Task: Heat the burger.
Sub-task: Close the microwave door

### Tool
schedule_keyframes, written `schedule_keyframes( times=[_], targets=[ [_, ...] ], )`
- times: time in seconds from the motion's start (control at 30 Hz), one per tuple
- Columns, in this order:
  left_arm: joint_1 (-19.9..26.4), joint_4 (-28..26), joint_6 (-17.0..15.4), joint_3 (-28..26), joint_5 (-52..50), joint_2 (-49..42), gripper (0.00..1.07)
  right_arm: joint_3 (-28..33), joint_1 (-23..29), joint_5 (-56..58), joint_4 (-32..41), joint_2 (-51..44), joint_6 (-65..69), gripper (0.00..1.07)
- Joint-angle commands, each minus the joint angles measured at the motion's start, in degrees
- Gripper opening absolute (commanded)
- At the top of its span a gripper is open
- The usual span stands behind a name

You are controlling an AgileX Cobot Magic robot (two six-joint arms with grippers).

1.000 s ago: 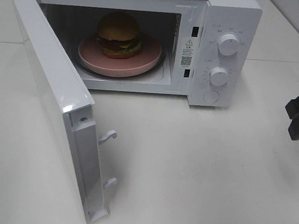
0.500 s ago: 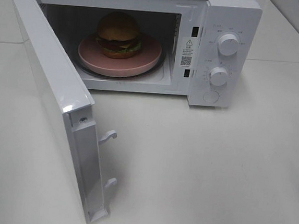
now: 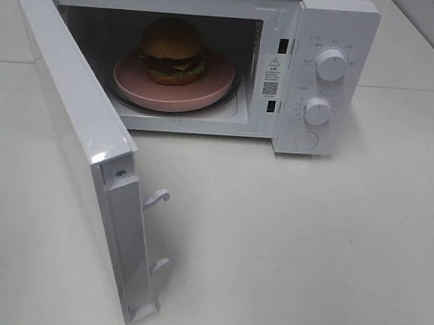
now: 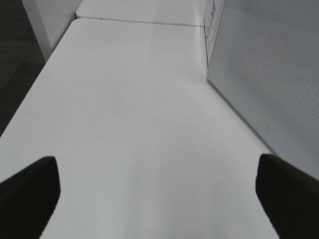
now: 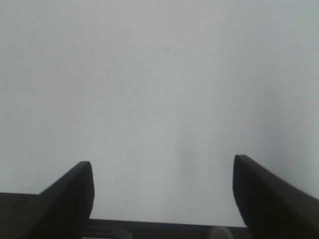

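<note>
Burger sits on plate inside the microwave, door wide open. Left gripper and right gripper both spread, empty, over the counter. Loading's done, I reckon; next I swing the door shut.

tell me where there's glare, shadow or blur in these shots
Exterior high: soft even light, a glare patch on the door edge, the burger dim inside the microwave yet sharp. Left wrist: left pincer tips dark and blurred. Right wrist: washed-out table, right pincer in soft silhouette.
</note>
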Motion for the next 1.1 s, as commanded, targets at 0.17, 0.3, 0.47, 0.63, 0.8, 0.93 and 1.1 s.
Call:
schedule_keyframes(
  times=[0.17, 0.3, 0.47, 0.63, 0.8, 0.93, 1.1],
  targets=[
    [0.2, -0.3, -0.1, -0.1, -0.1, -0.7, 1.02, 4.0, -0.3, -0.3, 0.2, -10.7, -0.5, 0.76],
    [0.2, -0.3, -0.1, -0.1, -0.1, -0.7, 1.02, 6.4, -0.3, 0.3, 0.2, -19.7, 0.7, 0.76],
    [0.2, -0.3, -0.1, -0.1, -0.1, -0.7, 1.02, 7.2, -0.3, 0.6, 0.2, -25.4, 0.8, 0.76],
    [0.2, -0.3, -0.1, -0.1, -0.1, -0.7, 1.02, 7.2, -0.3, 0.6, 0.2, -30.0, 0.8, 0.76],
    [0.2, -0.3, -0.1, -0.1, -0.1, -0.7, 1.02, 7.2, -0.3, 0.6, 0.3, -35.8, 0.7, 0.76],
    [0.2, -0.3, -0.1, -0.1, -0.1, -0.7, 1.02, 7.2, -0.3, 0.7, 0.5, -40.6, 0.6, 0.76],
    [0.2, -0.5, -0.1, -0.1, -0.1, -0.9, 1.02, 7.6, -0.2, 0.9, 2.2, -41.9, -1.5, 0.76]
  ],
)
